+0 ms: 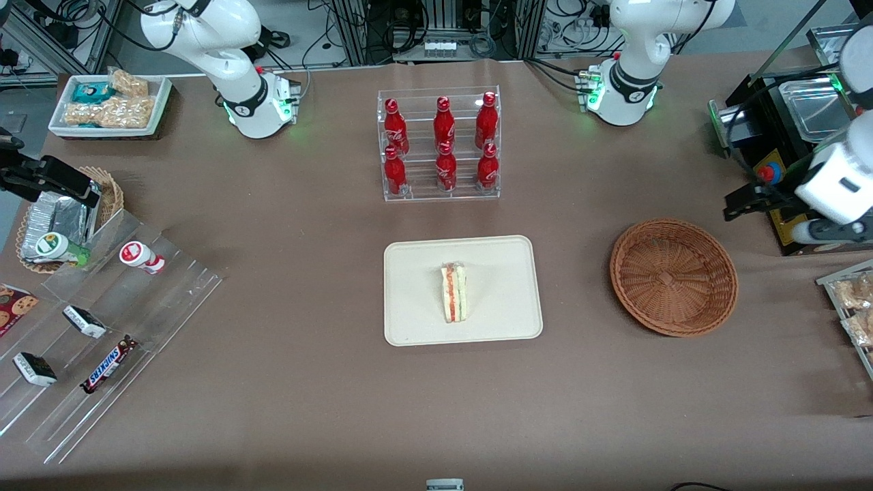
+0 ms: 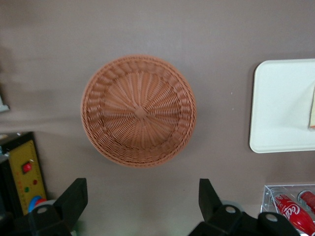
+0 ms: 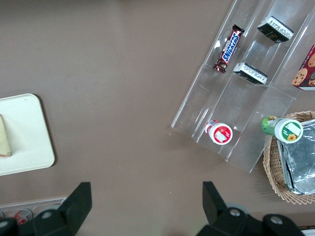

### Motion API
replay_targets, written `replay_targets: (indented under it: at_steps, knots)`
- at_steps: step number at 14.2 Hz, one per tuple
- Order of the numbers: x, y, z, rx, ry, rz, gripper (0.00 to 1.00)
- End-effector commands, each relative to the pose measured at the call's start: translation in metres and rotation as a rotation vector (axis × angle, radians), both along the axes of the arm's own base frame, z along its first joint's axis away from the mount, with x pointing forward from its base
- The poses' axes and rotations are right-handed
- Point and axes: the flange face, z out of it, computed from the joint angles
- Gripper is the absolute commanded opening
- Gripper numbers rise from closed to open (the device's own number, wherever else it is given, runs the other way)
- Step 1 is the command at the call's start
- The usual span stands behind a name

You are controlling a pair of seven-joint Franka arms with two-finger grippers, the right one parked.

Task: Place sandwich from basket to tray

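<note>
Your gripper (image 2: pixel 140 206) hangs released and empty, its two fingers spread wide, raised above the bench (image 1: pixel 286 382) at the working arm's end. From the wrist camera it looks straight down on the basket (image 2: pixel 139 111), which holds nothing but its own weave. Seen from the front, the basket (image 1: pixel 674 276) sits just beside and below the gripper, nearer to that camera than the arm's wrist. Go on from there toward the parked arm's end and you reach the tray (image 1: pixel 498 273), well apart from the basket with bare bench between them. The sandwich (image 1: pixel 453 293) lies flat on the tray near its middle, its long axis running toward and away from the front camera, with the striped filling edge showing along its length. Judged from this, the sandwich is already where the task wants it, so nothing calls for a reach back: any coming move is only a retreat away from the tray.
</note>
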Motion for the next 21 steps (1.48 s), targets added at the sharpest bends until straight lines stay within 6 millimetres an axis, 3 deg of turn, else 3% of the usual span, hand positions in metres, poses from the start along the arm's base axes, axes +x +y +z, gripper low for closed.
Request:
replay_targets:
  at_steps: [1, 5, 12, 21]
  knots:
    - [0.007, 0.002, 0.025, -0.003, -0.028, -0.017, 1.00]
    - [0.011, 0.006, 0.029, 0.004, -0.046, -0.060, 1.00]
    - [0.006, -0.027, 0.039, 0.001, -0.030, -0.009, 1.00]
    - [0.006, -0.016, 0.038, 0.005, -0.027, 0.000, 1.00]
